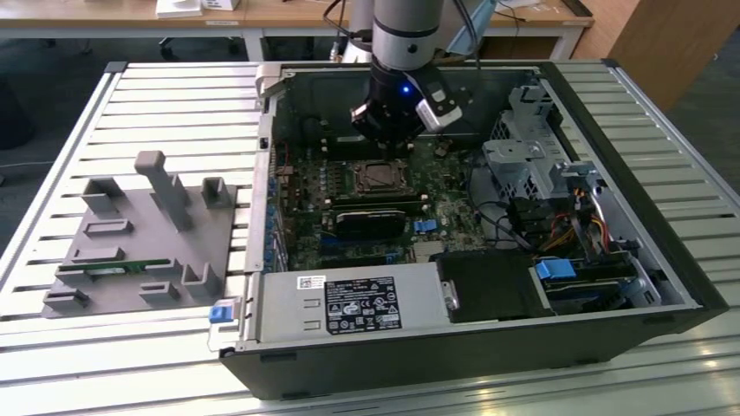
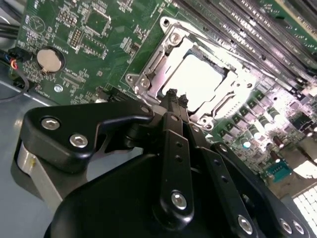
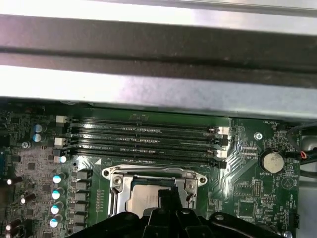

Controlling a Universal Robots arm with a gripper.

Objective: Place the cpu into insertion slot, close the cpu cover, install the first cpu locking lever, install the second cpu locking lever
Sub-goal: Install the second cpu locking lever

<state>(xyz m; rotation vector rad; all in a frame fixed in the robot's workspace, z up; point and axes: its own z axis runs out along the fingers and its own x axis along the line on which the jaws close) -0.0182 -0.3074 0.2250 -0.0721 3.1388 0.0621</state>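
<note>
Black gripper [image 2: 175,97] fingers press together with nothing between them, hovering just above the cpu cover [image 2: 148,69]. Beneath its window, the cpu [image 2: 195,79] sits in the insertion slot [image 1: 377,177].

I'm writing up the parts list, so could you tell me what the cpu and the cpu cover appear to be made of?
The cpu looks like dull silver-grey metal: flat top, soft glare. The cpu cover looks like thin bright metal, probably stamped steel: shiny bent edges around a cut window.
</note>
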